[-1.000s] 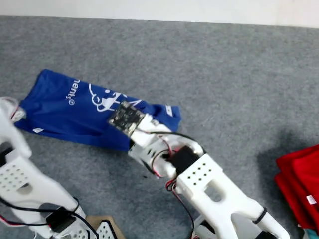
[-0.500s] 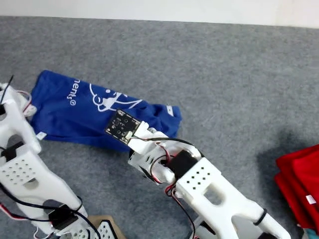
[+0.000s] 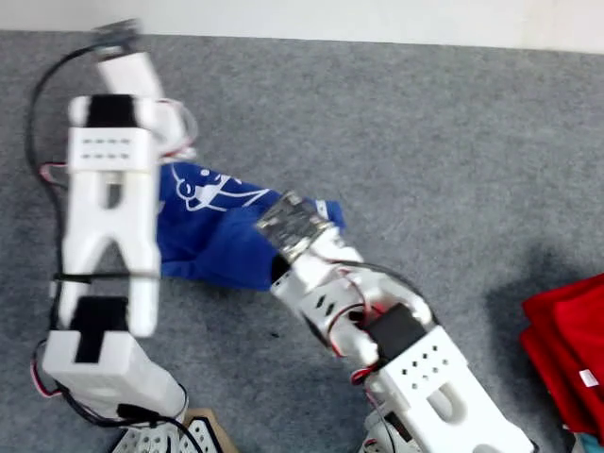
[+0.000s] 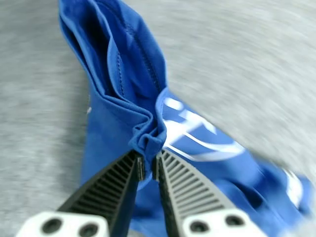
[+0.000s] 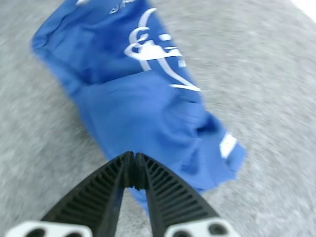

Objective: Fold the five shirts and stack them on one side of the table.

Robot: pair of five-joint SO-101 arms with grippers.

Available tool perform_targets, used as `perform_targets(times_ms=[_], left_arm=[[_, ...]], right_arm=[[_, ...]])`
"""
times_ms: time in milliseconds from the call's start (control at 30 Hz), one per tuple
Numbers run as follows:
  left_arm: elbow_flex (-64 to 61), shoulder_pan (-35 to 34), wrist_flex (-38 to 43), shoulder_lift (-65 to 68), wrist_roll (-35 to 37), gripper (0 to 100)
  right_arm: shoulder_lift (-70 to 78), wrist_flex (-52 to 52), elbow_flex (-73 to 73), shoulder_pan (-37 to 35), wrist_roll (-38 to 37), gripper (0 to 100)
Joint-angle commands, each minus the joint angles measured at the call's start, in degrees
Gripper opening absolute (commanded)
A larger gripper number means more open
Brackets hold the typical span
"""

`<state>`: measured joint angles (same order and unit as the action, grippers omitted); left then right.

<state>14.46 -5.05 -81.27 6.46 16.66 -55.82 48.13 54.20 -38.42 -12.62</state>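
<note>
The left gripper [image 4: 147, 167], pinching the blue shirt's [image 4: 116, 123] bunched edge, is swinging it over into a fold; the right gripper [image 5: 132, 181] is closed, seemingly empty.

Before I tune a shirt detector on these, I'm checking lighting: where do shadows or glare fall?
High view: a soft dark shadow on the grey table beside the red shirts; no glare. Left wrist view: blue shirt folds pinched by the left end effector are dark inside. Right wrist view: even light on that shirt.

Matt cloth shirt [image 3: 215, 247], rough felt table [image 3: 453, 142]
</note>
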Motion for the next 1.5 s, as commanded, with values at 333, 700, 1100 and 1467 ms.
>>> perform_targets(times_ms=[333, 700, 1100, 1467], left_arm=[[1.98, 23.96, -12.84, -4.62, 0.35, 1], [0.84, 33.8, -15.12, -5.05, 0.26, 1], [-4.44, 40.04, -12.4, -4.44, 0.18, 1], [-15.25, 42.51, -3.69, -4.44, 0.35, 11]], right_arm=[[-1.98, -0.13, -0.57, 8.4, 7.38, 2.3], [-1.98, -0.13, -0.75, 10.77, 9.05, 1.9], [-2.07, 0.22, -0.4, 18.51, 15.74, 1.9], [-2.07, 0.31, -0.75, 21.23, 15.82, 1.9]])
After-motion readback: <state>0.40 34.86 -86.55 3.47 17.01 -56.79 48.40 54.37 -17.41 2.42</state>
